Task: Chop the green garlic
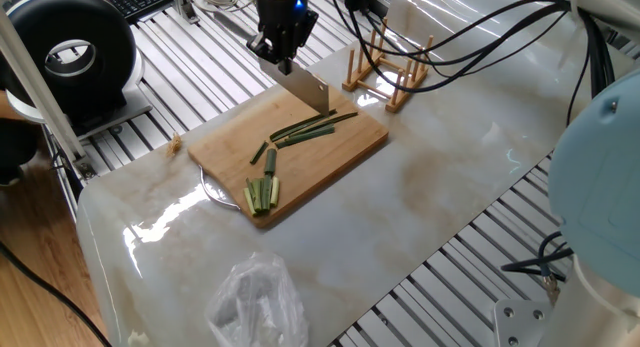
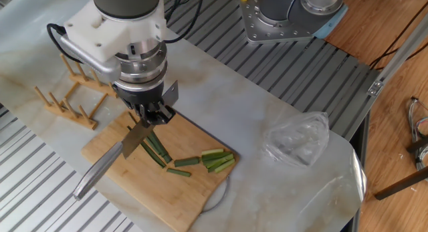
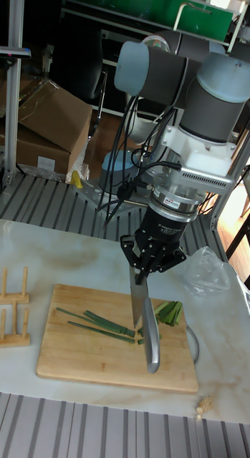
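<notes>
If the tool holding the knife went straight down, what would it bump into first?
Probably the green garlic on the cutting board. The tool points down, and its knife hangs over the long stalks, though the exact spot is hard to judge.

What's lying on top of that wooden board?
On the cutting board lie long green garlic stalks, a few short cut segments and a bundle of paler sticks. The knife in the claw hangs above them. Something round underneath the board is mostly covered.
</notes>
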Available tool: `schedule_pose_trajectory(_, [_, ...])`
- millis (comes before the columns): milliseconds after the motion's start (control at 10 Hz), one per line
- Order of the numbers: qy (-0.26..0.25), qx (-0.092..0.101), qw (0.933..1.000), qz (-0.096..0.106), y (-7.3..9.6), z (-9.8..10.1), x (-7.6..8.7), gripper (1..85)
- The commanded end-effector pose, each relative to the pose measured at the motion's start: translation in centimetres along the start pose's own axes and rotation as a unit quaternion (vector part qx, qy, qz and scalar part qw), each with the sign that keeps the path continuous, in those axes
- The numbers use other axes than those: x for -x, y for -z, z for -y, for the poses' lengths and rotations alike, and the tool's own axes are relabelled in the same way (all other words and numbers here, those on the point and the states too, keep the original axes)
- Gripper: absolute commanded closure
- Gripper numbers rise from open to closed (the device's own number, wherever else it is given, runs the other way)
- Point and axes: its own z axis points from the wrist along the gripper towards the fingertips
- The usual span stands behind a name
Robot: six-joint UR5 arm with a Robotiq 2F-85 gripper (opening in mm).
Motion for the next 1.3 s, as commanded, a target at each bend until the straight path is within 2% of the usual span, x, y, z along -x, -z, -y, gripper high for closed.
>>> schedule_pose_trajectory(0, [-0.002,0.004,1.0000,0.000,-0.2,-0.9,0.0,84.3])
schedule_pose_trajectory(500, [-0.022,0.001,0.9997,0.006,-0.3,-0.7,0.3,84.3])
schedule_pose_trajectory(700, [-0.033,0.007,0.9993,0.013,-0.2,-0.6,0.8,84.3])
schedule_pose_trajectory(900, [-0.040,-0.002,0.9990,0.017,-0.3,-0.2,1.1,84.3])
schedule_pose_trajectory(1200, [-0.051,0.004,0.9984,0.021,0.0,0.4,1.5,84.3])
